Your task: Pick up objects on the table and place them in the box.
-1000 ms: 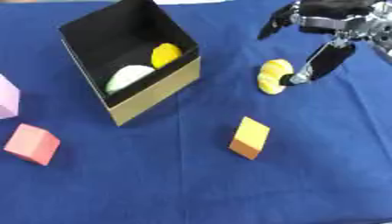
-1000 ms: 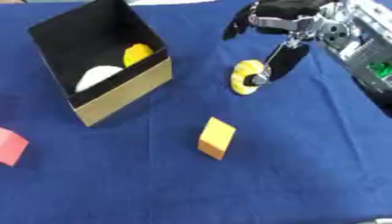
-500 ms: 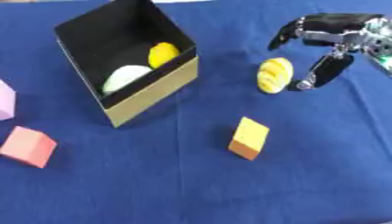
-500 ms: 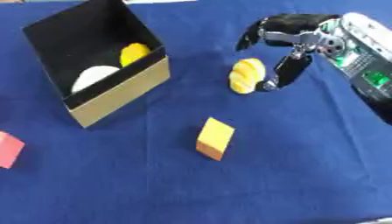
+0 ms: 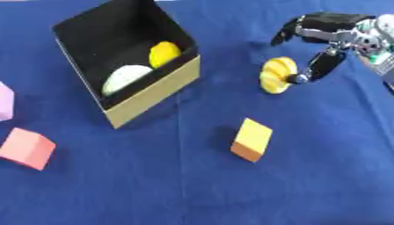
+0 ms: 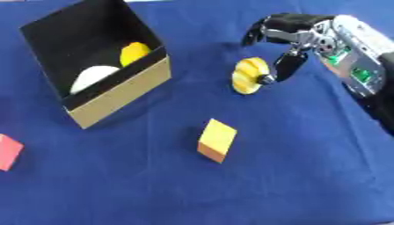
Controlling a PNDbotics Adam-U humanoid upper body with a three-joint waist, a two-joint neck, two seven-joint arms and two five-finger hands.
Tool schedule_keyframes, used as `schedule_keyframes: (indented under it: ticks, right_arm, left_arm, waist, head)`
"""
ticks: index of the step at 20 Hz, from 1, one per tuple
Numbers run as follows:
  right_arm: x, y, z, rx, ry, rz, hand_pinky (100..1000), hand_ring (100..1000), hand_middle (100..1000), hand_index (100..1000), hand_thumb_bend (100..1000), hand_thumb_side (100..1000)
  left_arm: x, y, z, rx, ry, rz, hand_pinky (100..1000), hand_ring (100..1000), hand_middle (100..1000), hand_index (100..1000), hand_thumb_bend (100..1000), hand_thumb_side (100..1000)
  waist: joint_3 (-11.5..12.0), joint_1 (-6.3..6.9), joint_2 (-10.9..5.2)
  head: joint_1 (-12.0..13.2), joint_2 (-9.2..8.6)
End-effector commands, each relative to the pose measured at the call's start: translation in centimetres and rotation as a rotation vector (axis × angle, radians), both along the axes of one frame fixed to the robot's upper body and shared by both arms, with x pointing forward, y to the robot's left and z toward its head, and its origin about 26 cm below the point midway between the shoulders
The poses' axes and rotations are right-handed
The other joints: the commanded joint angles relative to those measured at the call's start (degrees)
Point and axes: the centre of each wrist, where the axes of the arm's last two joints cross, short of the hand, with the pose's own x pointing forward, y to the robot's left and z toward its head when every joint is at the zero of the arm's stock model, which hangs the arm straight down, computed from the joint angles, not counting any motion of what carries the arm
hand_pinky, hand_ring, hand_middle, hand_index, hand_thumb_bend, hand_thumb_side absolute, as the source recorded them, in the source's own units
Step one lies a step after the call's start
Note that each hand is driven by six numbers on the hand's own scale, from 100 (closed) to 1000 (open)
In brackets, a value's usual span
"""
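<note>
Right hand (image 6: 296, 41) touches the yellow ridged toy (image 6: 250, 75), not yet grasped or lifted for carrying left to the box (image 5: 158, 93).

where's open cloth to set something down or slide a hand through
Widest bare patch: the near blue cloth, below the orange block and right of the pink block. Another strip runs between the box and the yellow ridged piece. Crowded: the far right, where the right robot hand touches that piece, and inside the box.
</note>
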Motion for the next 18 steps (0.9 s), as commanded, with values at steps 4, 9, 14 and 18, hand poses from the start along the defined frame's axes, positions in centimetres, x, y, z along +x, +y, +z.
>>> schedule_keyframes:
  ticks: [4,9,14,18]
  right_arm:
    - [0.8,-1.5,0.0,-0.039,-0.011,-0.061,839,809,672,752,461,100]
    - [0.8,-1.3,0.1,-0.012,-0.038,-0.031,805,735,535,619,390,100]
    - [-0.5,-0.3,1.3,0.064,-0.089,0.029,781,688,495,563,347,100]
    - [-1.4,0.1,2.3,0.119,-0.117,0.038,775,676,494,557,335,100]
  left_arm:
    - [-0.3,-0.1,0.9,0.021,-0.034,-0.008,845,787,756,916,238,789]
    - [-0.3,-0.1,0.8,0.016,-0.032,-0.006,844,787,760,916,233,793]
    - [-0.3,-0.1,0.9,0.016,-0.032,-0.007,844,788,761,916,232,792]
    - [-0.3,0.0,0.9,0.018,-0.031,-0.007,844,788,762,916,233,790]
  waist:
    - [0.6,0.03,-0.67]
    - [0.4,-0.02,-0.65]
    - [0.0,-0.11,-1.07]
    - [-0.3,-0.17,-1.56]
  head:
    - [-0.3,-0.64]
    - [-0.2,-0.33]
    - [0.0,-0.05]
    - [0.1,0.03]
